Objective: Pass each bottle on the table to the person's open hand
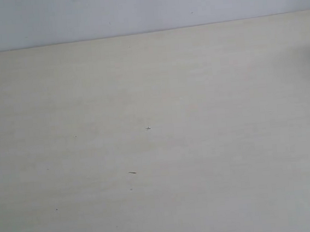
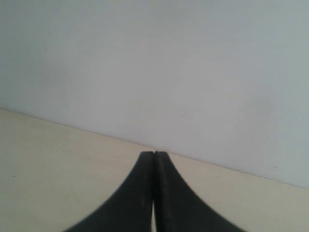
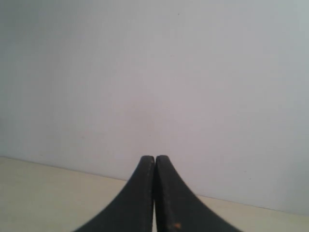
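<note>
The left claw (image 2: 153, 153) is pressed together, its two black fingers meeting along a thin seam with nothing between them. Below and ahead of its tips lies the table (image 2: 58, 164), pale beige, running to a far edge just past the tips, where a plain grey-white wall (image 2: 193, 72) rises. The right claw (image 3: 155, 157) is pressed together and empty as well, with a small orange fleck (image 3: 176, 225) on one finger; the table passes under it and ends just beyond its tips at the same wall. The exterior view shows the table bare and wide, carrying a tiny cross-shaped mark (image 1: 148, 128) and a short dark dash (image 1: 132, 172).
</note>
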Robot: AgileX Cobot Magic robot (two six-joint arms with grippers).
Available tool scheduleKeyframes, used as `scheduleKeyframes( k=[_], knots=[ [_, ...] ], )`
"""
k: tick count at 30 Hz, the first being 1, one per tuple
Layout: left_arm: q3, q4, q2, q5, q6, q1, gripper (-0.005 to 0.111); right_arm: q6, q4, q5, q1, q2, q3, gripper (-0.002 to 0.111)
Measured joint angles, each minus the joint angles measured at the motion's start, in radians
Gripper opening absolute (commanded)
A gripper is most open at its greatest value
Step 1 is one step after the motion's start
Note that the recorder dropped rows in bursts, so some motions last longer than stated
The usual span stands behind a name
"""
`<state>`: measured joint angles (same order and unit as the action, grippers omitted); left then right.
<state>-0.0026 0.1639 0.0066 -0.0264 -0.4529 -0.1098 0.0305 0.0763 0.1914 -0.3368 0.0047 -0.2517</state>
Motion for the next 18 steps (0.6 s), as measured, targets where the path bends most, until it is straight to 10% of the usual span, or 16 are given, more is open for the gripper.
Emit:
scheduleKeyframes(
  k=[18],
  knots=[
    [0.0, 0.002, 0.0, 0.0, 0.203, -0.006, 0.0, 0.0, 0.0, 0.0, 0.0, 0.0, 0.0, 0.0]
  ],
)
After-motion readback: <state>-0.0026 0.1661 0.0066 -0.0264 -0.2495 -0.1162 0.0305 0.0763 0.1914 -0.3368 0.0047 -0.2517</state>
